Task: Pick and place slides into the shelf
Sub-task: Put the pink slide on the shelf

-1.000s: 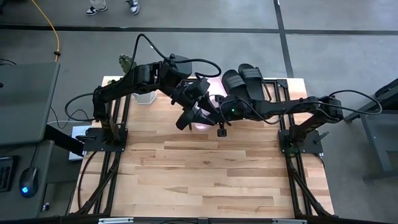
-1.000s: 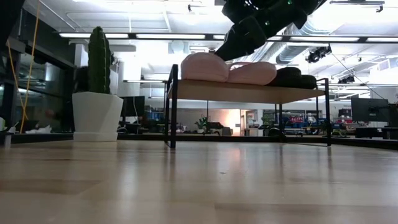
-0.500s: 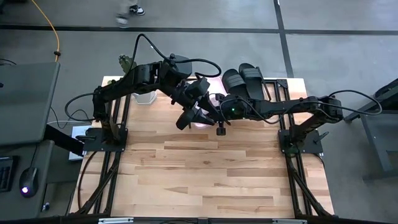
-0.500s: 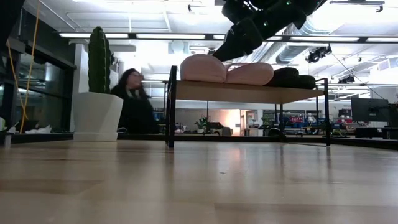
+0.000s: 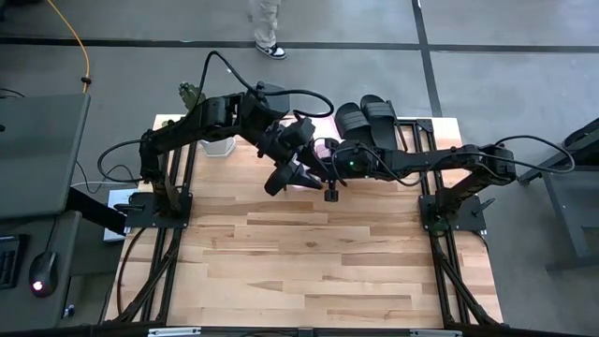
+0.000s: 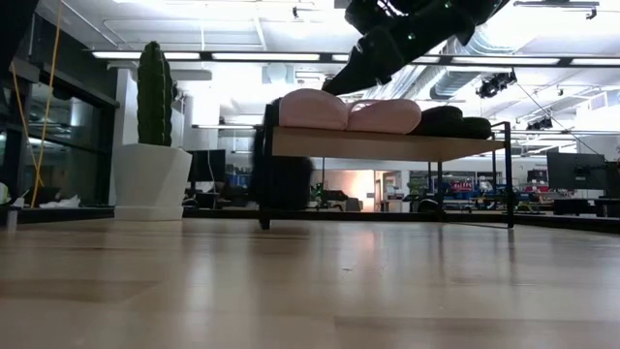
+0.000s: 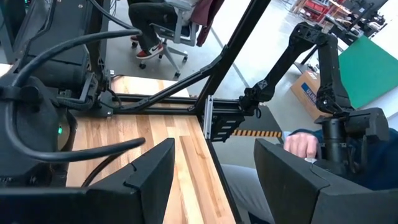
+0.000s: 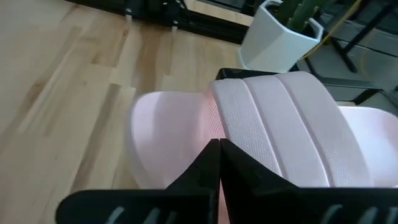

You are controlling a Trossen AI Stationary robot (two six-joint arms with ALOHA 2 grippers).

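Note:
Two pale pink slides (image 6: pixel 312 109) (image 6: pixel 386 114) and two black slides (image 6: pixel 455 121) lie side by side on the wooden shelf (image 6: pixel 387 143) at the table's far edge. From above, the black pair (image 5: pixel 367 120) shows behind the right arm. My right gripper (image 8: pixel 219 144) is shut, over the leftmost pink slide (image 8: pixel 168 137). My left gripper (image 7: pixel 214 144) is open and empty. It hovers just in front of the shelf (image 5: pixel 290 176) and points toward the table's right side. My right gripper comes slanting down from above at the leftmost pink slide. Its shut fingertips stand where the strap's edge (image 8: pixel 231 134) meets the footbed. The fingers themselves hide whether they touch it. The slide lies on the shelf plank.
A white pot with a cactus (image 6: pixel 150 179) stands left of the shelf at the table's far left. Bare butcher-block tabletop (image 5: pixel 309 262) fills the near half. A person stands behind the shelf (image 6: pixel 281 174), and another person's hand (image 7: pixel 303 146) shows beyond the table's near edge.
The leftmost pink slide has come down a little and lies flatter on the shelf, and the arm above it has barely moved. A person has walked along behind the table from left to behind the shelf's left end.

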